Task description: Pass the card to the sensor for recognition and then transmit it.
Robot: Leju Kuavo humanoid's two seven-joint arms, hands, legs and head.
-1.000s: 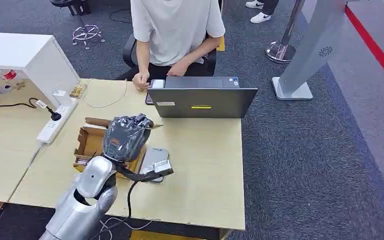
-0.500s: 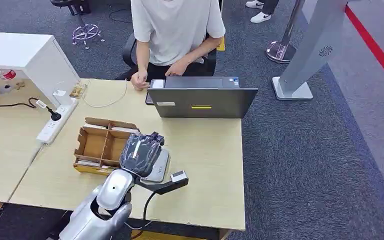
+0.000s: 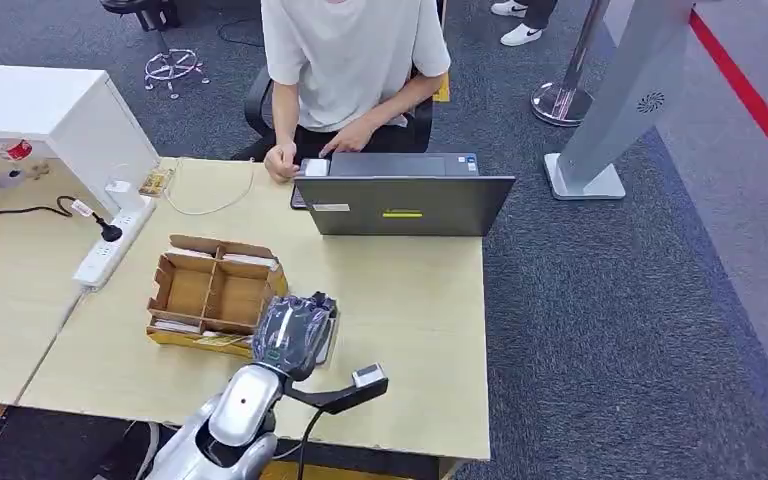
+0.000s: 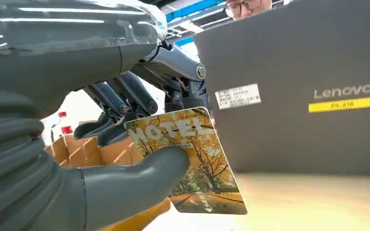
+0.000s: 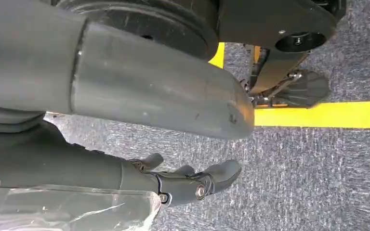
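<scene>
Left hand point(image 3: 293, 335) has come off the cardboard box point(image 3: 210, 293) and moved toward the table's front edge, now over the grey sensor point(image 3: 326, 335), which it mostly hides in the head view. It pinches the card point(image 4: 192, 159) between thumb and fingers, as the left wrist view shows: a yellow tree print, held tilted, its lower corner hanging free above the table point(image 3: 410, 300). Right hand point(image 5: 192, 180) hangs over the carpet, fingers loosely apart, holding nothing.

Step in hand, as I judge it: present the card to the sensor. To do it well, lower the card flat and close over the sensor's face and hold steady for a read, keeping the pinch firm so the card does not pivot. Laptop point(image 3: 403, 205) and the person point(image 3: 355, 60) sit at the far edge, likely the handover point.
</scene>
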